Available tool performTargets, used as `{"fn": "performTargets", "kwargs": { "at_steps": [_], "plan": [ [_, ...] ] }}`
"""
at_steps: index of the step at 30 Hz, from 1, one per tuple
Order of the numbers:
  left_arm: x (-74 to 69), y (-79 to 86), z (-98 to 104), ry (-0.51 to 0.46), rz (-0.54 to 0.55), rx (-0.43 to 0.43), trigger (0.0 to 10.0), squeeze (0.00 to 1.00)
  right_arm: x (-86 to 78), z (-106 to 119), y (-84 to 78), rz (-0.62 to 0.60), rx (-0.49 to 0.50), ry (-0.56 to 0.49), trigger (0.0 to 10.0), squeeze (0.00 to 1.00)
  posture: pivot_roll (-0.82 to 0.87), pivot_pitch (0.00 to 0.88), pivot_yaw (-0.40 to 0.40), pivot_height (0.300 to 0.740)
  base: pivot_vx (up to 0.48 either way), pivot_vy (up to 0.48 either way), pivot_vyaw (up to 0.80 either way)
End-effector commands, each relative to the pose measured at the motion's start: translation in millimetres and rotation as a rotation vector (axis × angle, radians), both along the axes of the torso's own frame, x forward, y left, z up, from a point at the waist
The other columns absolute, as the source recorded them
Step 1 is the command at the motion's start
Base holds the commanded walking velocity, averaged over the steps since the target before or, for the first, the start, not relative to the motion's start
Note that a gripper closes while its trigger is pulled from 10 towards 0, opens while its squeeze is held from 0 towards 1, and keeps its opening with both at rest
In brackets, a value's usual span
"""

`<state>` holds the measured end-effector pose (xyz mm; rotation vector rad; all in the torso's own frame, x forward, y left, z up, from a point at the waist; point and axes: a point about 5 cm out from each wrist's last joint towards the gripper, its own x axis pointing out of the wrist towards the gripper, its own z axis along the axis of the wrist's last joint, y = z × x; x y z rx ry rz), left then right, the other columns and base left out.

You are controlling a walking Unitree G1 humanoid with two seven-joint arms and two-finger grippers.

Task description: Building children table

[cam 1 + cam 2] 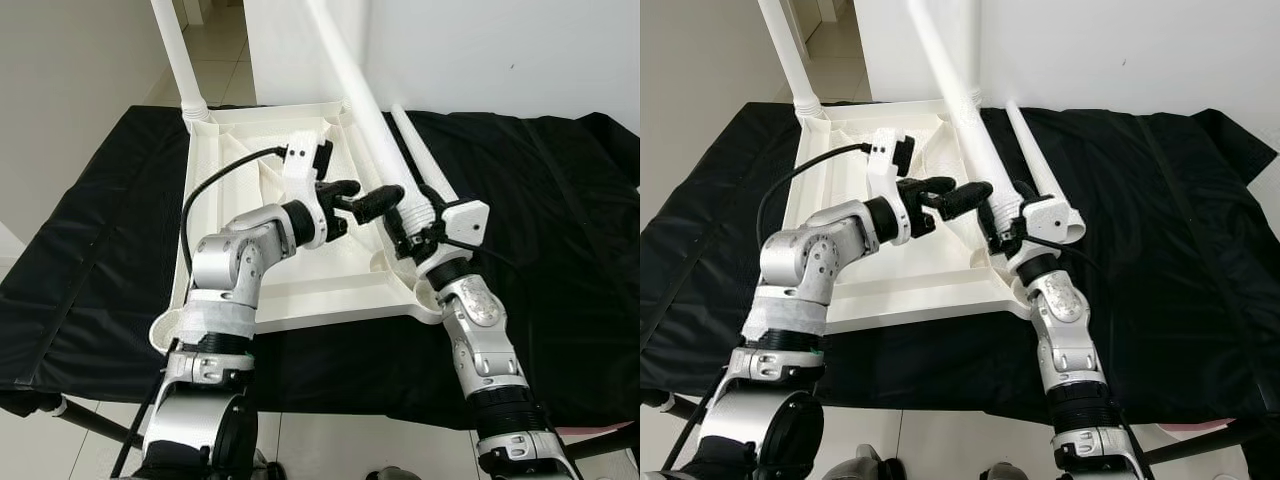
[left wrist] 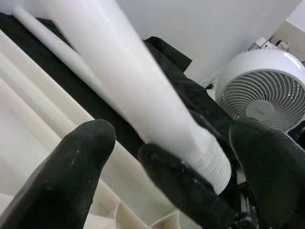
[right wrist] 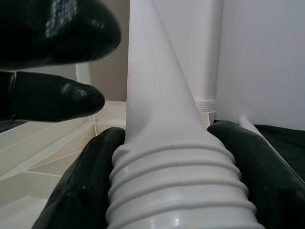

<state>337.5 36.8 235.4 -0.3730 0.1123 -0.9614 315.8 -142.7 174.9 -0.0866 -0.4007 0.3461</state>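
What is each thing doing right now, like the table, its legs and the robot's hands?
Tabletop: upside down on black cloth.
Corner leg: upright in its socket.
Held leg: tilted, threaded end by a corner.
Spare leg: lying on cloth.
Right gripper: clamped on held leg.
Left gripper: open beside it.

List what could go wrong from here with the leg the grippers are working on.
1. The right gripper clamps the table leg at its threaded end, beside the corner socket of the upturned tabletop; the long leg could lever out.
2. The left gripper is open beside the leg, so it gives little support.
3. A loose spare leg lying alongside may get knocked.
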Motion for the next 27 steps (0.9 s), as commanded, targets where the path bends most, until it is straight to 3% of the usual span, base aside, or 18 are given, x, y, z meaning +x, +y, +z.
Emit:
{"fn": "performTargets", "kwargs": {
  "at_steps": [1,7,17,27],
  "plan": [
    [-1.3,-6.4,-1,0.022,-0.021,-0.012,10.0,0.0,0.3,3,2.5,0.012,-0.006,-0.025,10.0,0.0,-0.13,0.0,0.053,0.74,0.0,0.0,0.0],
    [13.3,-13.9,14,0.111,-0.024,-0.045,10.0,0.0,-2.9,4,16.3,0.066,-0.039,-0.064,10.0,0.0,-0.13,0.011,0.069,0.74,0.0,0.0,0.0],
    [28.7,-20.8,24,0.174,0.0,-0.024,10.0,0.0,-11.2,1,25.5,0.095,-0.054,-0.093,10.0,0.0,-0.15,0.013,0.082,0.74,0.0,0.0,0.0],
    [47.3,-9.2,39,0.194,0.086,-0.021,10.0,0.0,-21.3,-9,30.2,0.106,-0.058,-0.076,10.0,0.0,-0.17,0.024,0.092,0.74,0.0,0.0,0.0]
  ]
}}
